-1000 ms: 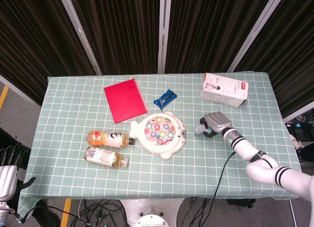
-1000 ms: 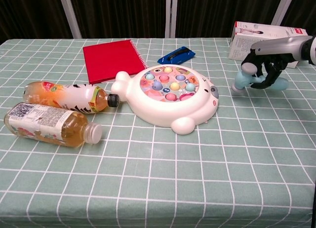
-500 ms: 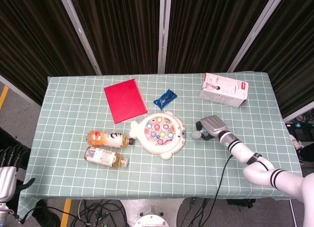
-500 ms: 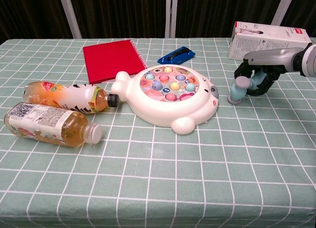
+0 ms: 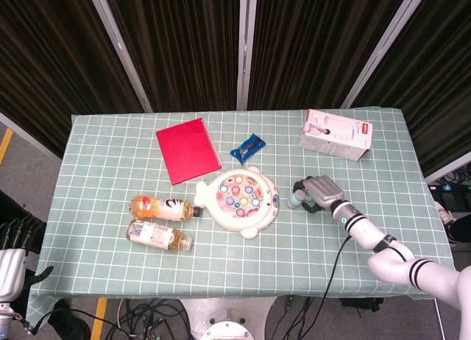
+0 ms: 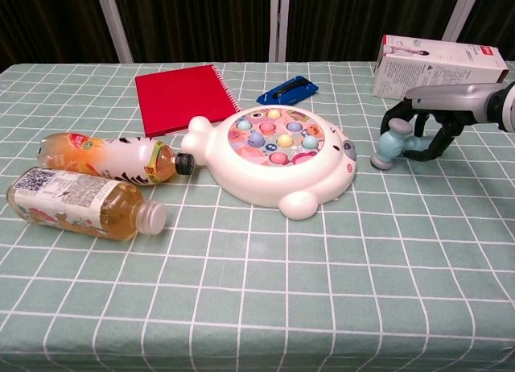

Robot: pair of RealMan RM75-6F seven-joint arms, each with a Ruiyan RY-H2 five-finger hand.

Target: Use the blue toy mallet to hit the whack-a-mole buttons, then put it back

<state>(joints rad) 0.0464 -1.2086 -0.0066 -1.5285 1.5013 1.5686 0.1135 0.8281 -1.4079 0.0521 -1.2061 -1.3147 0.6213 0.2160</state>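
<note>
While the mallet sits low beside the toy, status as I see it:
right hand (image 6: pixel 434 118): curled over the blue toy mallet (image 6: pixel 392 144), fingers arched around the handle; looks like a loose grip, though the contact itself is partly hidden.
change: a second ago the mallet hung clear above the cloth; now its head is at or just on the table (image 6: pixel 257 307), tilted, near the right edge of the whack-a-mole toy (image 6: pixel 273 159).
hand shift: it has come down and a little toward the toy, fingers look more spread than half a second back.
meaning: my read is this is the put-back step, mallet being set down; release not yet done.
mallet location: right of the toy, apart from it, in front of the white box (image 6: pixel 442 62).
buttons: coloured buttons (image 5: pixel 241 191) on the toy face; can't tell which were hit.
left hand (image 5: pixel 13 233): silver back and dark fingers at the frame edge in the head view, off the table; can't tell open or closed.
others: red notebook (image 6: pixel 181 94), blue packet (image 6: pixel 288 89), two bottles (image 6: pixel 96 179) lying left of the toy.
</note>
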